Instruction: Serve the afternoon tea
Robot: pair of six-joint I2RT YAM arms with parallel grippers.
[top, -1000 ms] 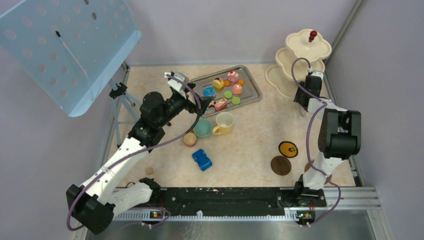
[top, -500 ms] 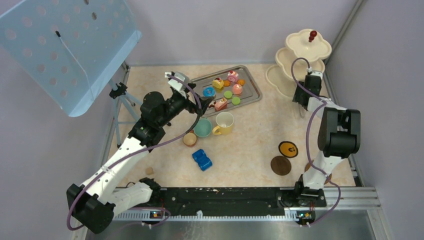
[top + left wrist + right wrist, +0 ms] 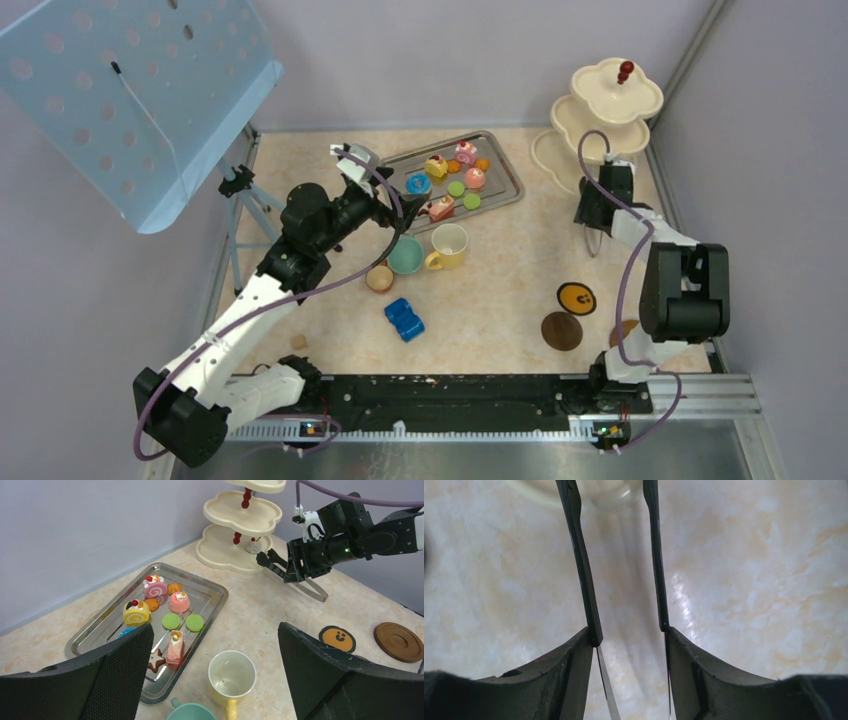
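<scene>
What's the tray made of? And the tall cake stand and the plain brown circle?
Tray: looks like metal, silvery with shiny reflections. Stand: smooth glossy cream, plastic or ceramic, can't tell which. Brown coaster: probably wood, matte with ringed grooves.

**Two arms: white shells, black joints, purple cables**

The slim jointed left arm (image 3: 250, 300) has white link shells between chunky black joint housings; the matching right arm (image 3: 680, 280) shows a big boxy black housing above a white link; a thin purple cable (image 3: 360, 500) loops loosely along each arm; the left gripper (image 3: 214, 630) has two broad black fingers (image 3: 120, 675) with a fine cross-hatched texture; the right gripper (image 3: 630, 632) has smooth dark fingers with curved edges; a small green light (image 3: 346, 550) glows on the right arm's black wrist block, below a small white fitting (image 3: 307, 517)
</scene>
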